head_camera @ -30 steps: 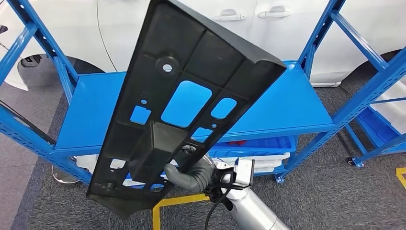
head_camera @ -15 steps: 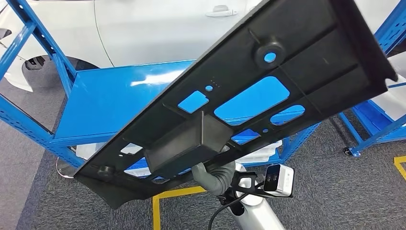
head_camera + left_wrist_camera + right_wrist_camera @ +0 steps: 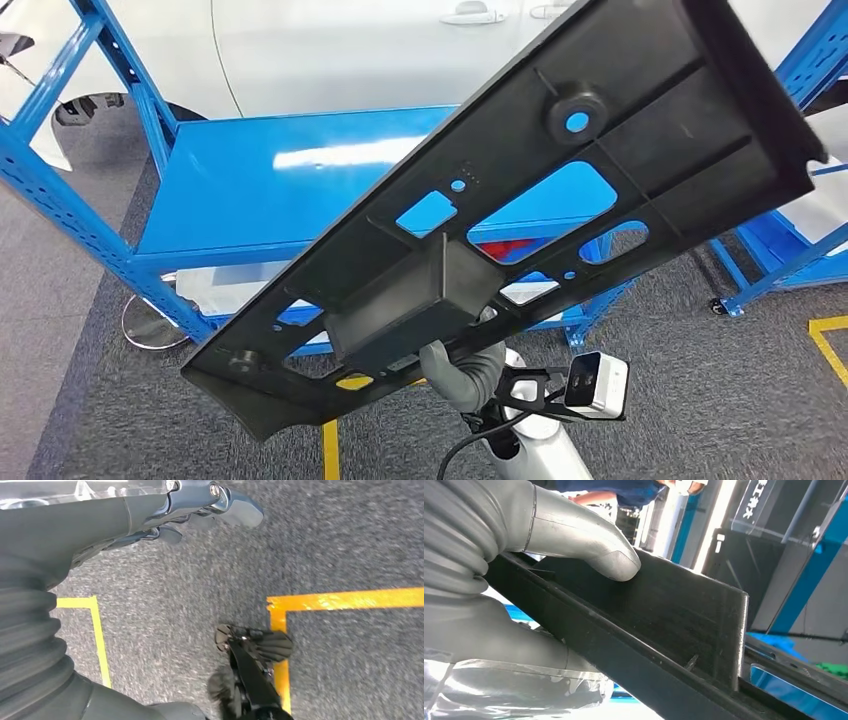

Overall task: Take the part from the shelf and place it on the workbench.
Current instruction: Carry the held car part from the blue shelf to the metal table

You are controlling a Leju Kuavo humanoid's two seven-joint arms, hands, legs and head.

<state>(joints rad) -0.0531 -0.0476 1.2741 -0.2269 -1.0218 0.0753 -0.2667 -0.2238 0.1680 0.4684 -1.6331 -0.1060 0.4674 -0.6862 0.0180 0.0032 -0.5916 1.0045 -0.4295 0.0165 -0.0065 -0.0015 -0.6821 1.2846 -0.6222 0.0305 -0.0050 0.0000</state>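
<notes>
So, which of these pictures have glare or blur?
Head view: white glare on the blue shelf, otherwise sharp. Left wrist view: carpet slightly blurred. Right wrist view: thumb close and soft, background bright and out of focus.

Only one marking is seen: white Chinese characters on a clear panel [image 3: 758, 505] in the right wrist view, too blurred and cropped to be read. No legible text, numbers or brands are found in the other views.
</notes>
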